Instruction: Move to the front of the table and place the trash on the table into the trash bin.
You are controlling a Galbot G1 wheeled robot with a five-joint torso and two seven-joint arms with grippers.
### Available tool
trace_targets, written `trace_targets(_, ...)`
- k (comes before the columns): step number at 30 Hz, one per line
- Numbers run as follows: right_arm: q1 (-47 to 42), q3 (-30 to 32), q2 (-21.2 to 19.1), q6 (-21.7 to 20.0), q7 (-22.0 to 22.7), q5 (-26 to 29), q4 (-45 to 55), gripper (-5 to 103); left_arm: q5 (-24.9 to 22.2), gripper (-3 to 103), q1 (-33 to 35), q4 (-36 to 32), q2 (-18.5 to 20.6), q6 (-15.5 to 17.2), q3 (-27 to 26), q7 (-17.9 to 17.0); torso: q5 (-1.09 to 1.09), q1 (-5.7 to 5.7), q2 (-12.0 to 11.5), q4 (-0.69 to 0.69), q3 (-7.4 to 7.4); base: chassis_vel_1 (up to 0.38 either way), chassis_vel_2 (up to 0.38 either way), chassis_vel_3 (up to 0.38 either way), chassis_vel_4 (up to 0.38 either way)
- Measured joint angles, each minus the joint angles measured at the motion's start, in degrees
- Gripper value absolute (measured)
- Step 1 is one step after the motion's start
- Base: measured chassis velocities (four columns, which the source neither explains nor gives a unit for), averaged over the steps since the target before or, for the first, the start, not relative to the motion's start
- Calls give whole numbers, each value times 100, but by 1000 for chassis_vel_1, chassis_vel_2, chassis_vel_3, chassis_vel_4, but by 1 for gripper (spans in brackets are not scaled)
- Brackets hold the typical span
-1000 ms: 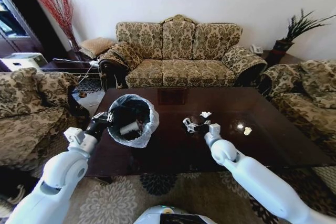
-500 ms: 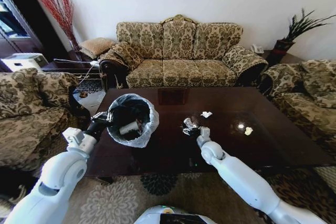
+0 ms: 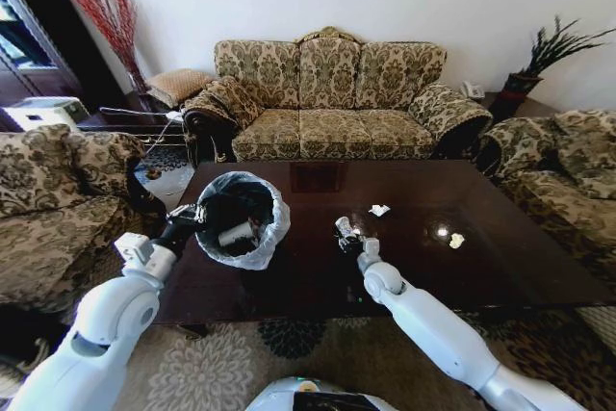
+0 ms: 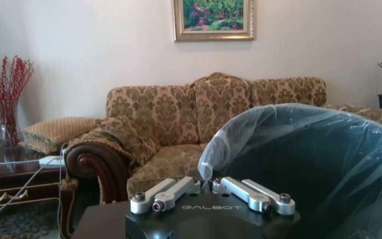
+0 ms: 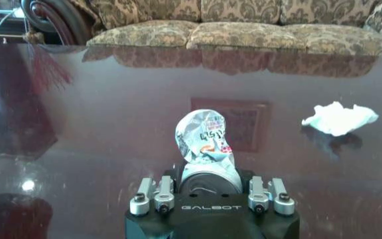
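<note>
On the dark glossy table (image 3: 318,276) a crushed silver can (image 3: 344,228) stands near the middle. My right gripper (image 3: 353,241) is half open and closing around it. In the right wrist view the can (image 5: 204,137) rises between the spread fingers (image 5: 157,195). White crumpled paper (image 3: 378,210) lies just beyond it, and a yellowish bit (image 3: 455,240) lies further right. The trash bin (image 3: 243,220), black with a whitish bag, stands at the table's left end with a bottle inside. My left gripper (image 3: 190,219) is shut on its rim, with the bag (image 4: 310,159) just ahead of the closed fingers (image 4: 240,189).
Patterned sofas surround the table: one behind (image 3: 332,93), an armchair on the left (image 3: 58,190), another on the right (image 3: 568,170). A side table with a red-branch vase (image 3: 111,21) stands back left and a plant (image 3: 544,50) back right. The rug (image 3: 289,353) lies under the near edge.
My right arm has come down towards the table, its half-open gripper closing around the crushed can. The left arm and the bin have stayed put.
</note>
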Motion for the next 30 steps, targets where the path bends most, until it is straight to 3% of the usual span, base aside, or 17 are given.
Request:
trace_targets(8,-12,10,-81,73,136,-125,139,48,-1,1,-19,2,8,-6,15,11,2,0,0,0,0,0,0,0,0)
trace_targets(12,199,28,-286,116,231,-85,816,48,-1,1,-11,7,18,-10,20,19,4,0,0,-1,0,0,0,0,0)
trace_targets(14,736,-138,-665,118,276,141,1715,48,20,1,1,23,12,-10,67,26,-2,0,0,3,0,0,0,0,0)
trace_targets(15,736,-138,-665,118,276,141,1715,48,20,1,1,23,12,-10,67,26,-2,0,0,3,0,0,0,0,0)
trace_targets(18,1358,-351,-973,105,263,557,2474,48,40,1,1,26,10,-10,106,23,0,0,0,1,0,0,0,0,0)
trace_targets(20,2218,-540,-1176,0,162,1193,3096,48,43,1,-20,31,27,-3,144,28,-2,-1,0,-1,0,0,0,0,0)
trace_targets(21,2218,-540,-1176,0,162,1193,3096,48,43,1,-20,31,27,-3,144,28,-2,-1,0,-1,0,0,0,0,0)
trace_targets(24,3021,-810,-1245,-311,-222,1979,3667,48,32,1,-71,31,67,81,204,25,-2,0,0,1,0,0,0,0,0)
trace_targets(30,3564,-1735,-1039,-426,-578,2363,3934,48,28,1,-97,43,121,143,251,44,0,-1,0,-1,0,0,0,0,0)
